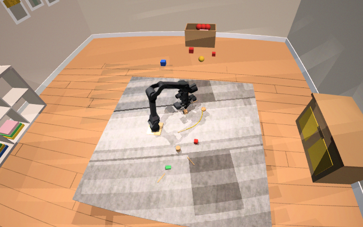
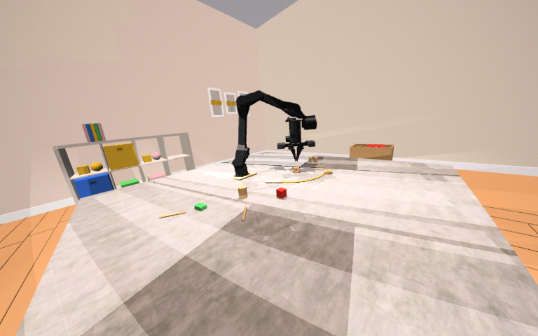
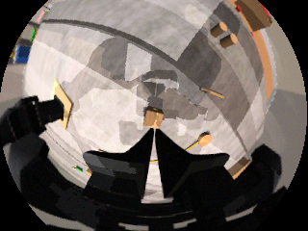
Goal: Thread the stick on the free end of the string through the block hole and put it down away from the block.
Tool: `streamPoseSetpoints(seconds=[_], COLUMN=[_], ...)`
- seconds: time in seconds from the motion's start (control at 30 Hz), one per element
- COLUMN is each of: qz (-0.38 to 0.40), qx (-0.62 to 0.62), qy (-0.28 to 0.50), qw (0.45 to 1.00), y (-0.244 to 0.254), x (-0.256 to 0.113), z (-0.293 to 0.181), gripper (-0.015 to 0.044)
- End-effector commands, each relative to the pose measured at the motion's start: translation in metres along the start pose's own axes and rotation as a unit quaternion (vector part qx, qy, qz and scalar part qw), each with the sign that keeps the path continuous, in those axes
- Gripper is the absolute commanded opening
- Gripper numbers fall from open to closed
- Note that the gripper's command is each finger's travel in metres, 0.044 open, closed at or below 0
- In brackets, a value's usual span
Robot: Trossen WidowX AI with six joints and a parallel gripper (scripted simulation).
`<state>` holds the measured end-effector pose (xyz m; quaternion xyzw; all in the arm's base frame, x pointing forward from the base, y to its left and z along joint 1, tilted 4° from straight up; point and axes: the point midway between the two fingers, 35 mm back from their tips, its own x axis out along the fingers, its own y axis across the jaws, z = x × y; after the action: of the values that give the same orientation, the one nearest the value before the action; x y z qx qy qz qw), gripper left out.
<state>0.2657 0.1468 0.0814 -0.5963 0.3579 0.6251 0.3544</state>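
The wooden block (image 1: 185, 112) (image 2: 296, 169) (image 3: 153, 118) stands on the rug. My gripper (image 2: 295, 159) (image 3: 154, 131) is shut and empty. It points down and hangs a little above the block, its tips together. The round wooden button (image 1: 203, 109) (image 2: 327, 171) (image 3: 205, 140) lies to the right of the block. The yellow string (image 1: 198, 121) (image 2: 313, 179) curves from it over the rug toward the front left. The thin stick on its free end (image 1: 182, 130) (image 2: 273, 182) lies flat, outside the block. In the wrist view my fingers hide most of the string.
A loose stick (image 1: 194, 101) (image 2: 318, 166) (image 3: 212, 92) lies behind the block, with two wooden cylinders farther back. A red cube (image 1: 195, 141) (image 2: 281, 193), a wooden cylinder (image 1: 177, 148) (image 2: 242, 191), a green block (image 1: 168, 167) (image 2: 200, 206) and two loose sticks lie toward the front.
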Motion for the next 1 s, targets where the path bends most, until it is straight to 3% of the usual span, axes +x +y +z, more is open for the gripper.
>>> streamPoseSetpoints(seconds=[0.0, 0.37, 0.67, 0.73, 0.97], qz=[0.0, 0.0, 0.0, 0.0, 0.0], qx=[0.0, 0.0, 0.0, 0.0, 0.0], qy=[0.0, 0.0, 0.0, 0.0, 0.0], qw=[1.0, 1.0, 1.0, 1.0, 1.0], y=[0.0, 0.0, 0.0, 0.0, 0.0], x=[0.0, 0.0, 0.0, 0.0, 0.0], z=[0.0, 0.0, 0.0, 0.0, 0.0], gripper=[0.0, 0.0, 0.0236, 0.0237, 0.0054])
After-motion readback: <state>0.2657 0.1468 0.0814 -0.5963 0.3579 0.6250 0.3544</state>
